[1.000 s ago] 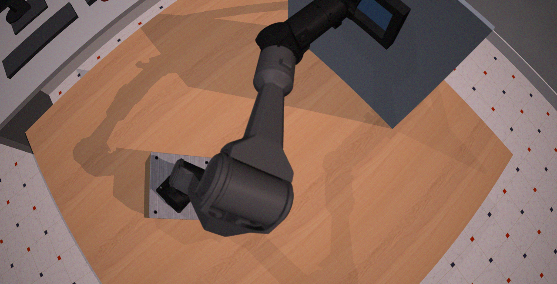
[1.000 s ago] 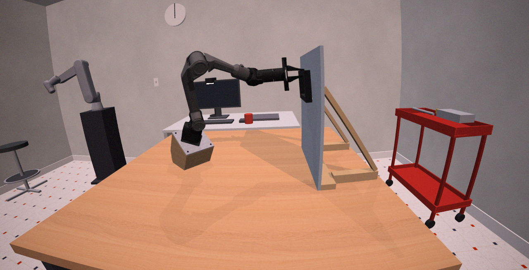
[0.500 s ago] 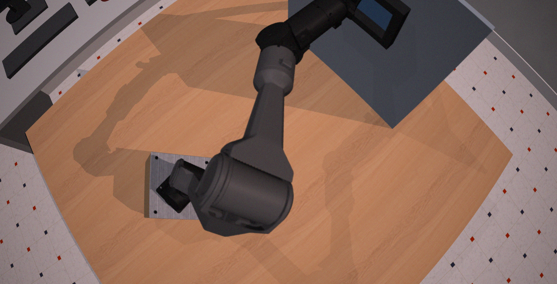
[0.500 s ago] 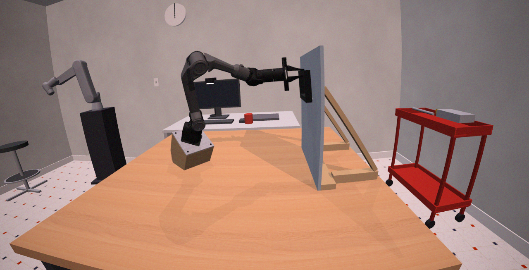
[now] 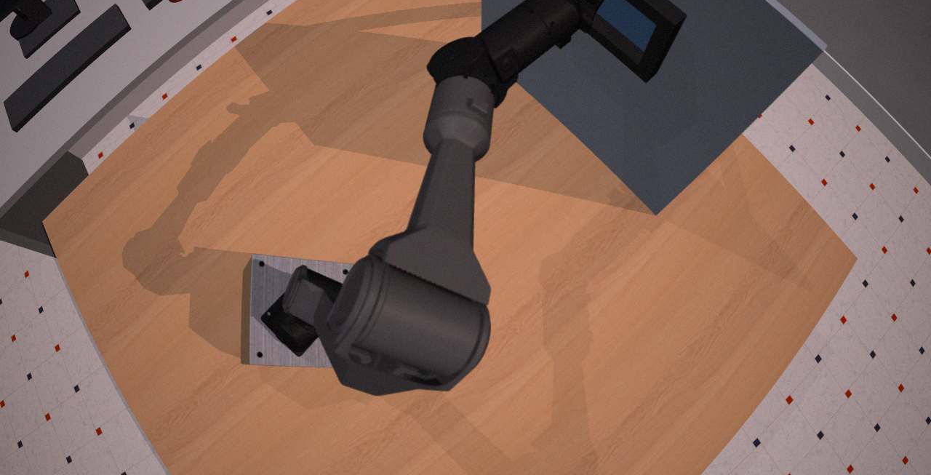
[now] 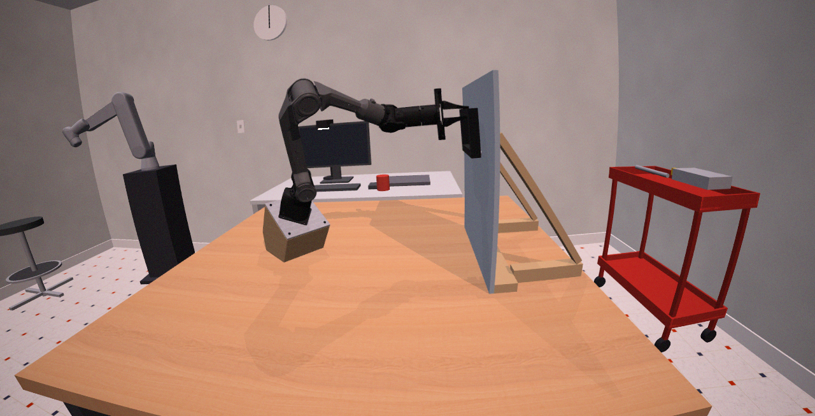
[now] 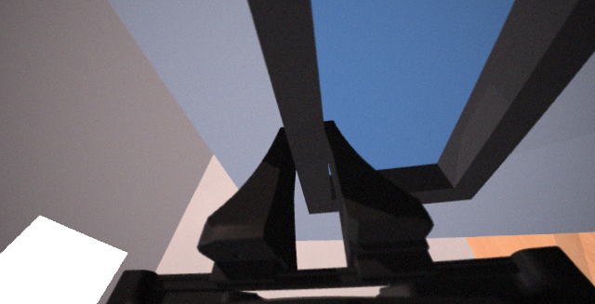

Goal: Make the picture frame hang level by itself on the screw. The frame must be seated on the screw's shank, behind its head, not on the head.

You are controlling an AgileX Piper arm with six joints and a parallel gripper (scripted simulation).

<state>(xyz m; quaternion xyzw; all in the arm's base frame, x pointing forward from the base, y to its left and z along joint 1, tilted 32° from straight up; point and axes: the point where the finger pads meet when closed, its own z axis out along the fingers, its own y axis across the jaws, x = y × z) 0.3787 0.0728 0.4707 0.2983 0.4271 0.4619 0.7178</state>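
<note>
Grey wall panel, picture frame side bar clamped in hand

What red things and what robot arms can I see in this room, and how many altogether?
Red things: 2, a red cart and a red cup on the white desk.
Robot arms: 2, the dark arm whose gripper holds the picture frame, and a grey arm on a black pedestal.
Total: 4

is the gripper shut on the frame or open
Shut on it. In the wrist view the gripper has both fingers pressed against one side bar of the picture frame.
</note>
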